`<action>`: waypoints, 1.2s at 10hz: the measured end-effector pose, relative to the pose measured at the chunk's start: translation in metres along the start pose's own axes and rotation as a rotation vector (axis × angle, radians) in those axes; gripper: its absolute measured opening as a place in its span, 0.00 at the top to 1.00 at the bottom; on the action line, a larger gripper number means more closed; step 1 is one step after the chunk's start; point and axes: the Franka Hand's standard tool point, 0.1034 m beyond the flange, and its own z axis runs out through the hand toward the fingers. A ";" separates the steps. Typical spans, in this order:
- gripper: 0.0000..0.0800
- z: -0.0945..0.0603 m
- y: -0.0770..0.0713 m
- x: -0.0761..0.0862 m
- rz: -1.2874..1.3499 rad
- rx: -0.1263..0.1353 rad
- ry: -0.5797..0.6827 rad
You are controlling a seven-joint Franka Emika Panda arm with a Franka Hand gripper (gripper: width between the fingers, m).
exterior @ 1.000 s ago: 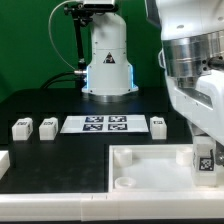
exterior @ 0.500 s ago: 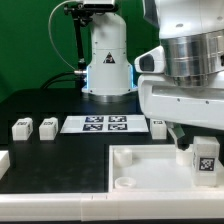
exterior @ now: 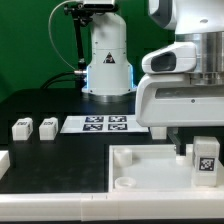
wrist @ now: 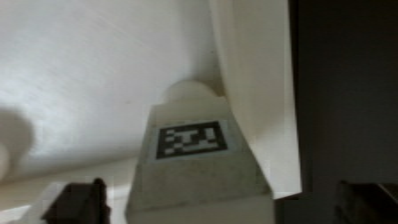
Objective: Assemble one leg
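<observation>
One leg [exterior: 205, 160], a small white block with a black-and-white tag, stands upright in the large white panel [exterior: 145, 165], in its corner at the exterior view's right. My gripper [exterior: 196, 138] hangs just above it, open. In the wrist view the leg [wrist: 196, 150] shows its tag between my two dark fingertips [wrist: 80, 202], with a gap on each side of my gripper [wrist: 217, 208]. Three more legs lie on the black table: two at the exterior view's left [exterior: 21, 128] [exterior: 47, 127] and one by the marker board's right end [exterior: 158, 125].
The marker board [exterior: 106, 124] lies flat behind the panel. The arm's white base [exterior: 107, 60] stands at the back. A white part [exterior: 3, 160] shows at the left edge. The panel has a round socket [exterior: 124, 183] near its front left corner.
My gripper has let go of the leg. The hand still sits at the same height and in the same spot. The leg stays standing in the panel's corner.
</observation>
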 end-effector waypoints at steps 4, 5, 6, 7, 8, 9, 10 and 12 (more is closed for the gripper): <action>0.62 0.001 0.004 0.000 0.351 0.007 -0.009; 0.62 0.001 0.005 0.000 0.526 0.013 -0.014; 0.62 0.001 0.005 0.000 0.714 0.020 -0.021; 0.62 0.003 0.004 -0.002 0.916 0.035 -0.035; 0.62 0.004 0.003 -0.001 1.163 0.070 -0.052; 0.62 0.004 0.002 -0.001 1.304 0.085 -0.070; 0.62 0.004 0.001 -0.002 1.348 0.086 -0.076; 0.63 0.004 -0.002 -0.003 1.458 0.084 -0.086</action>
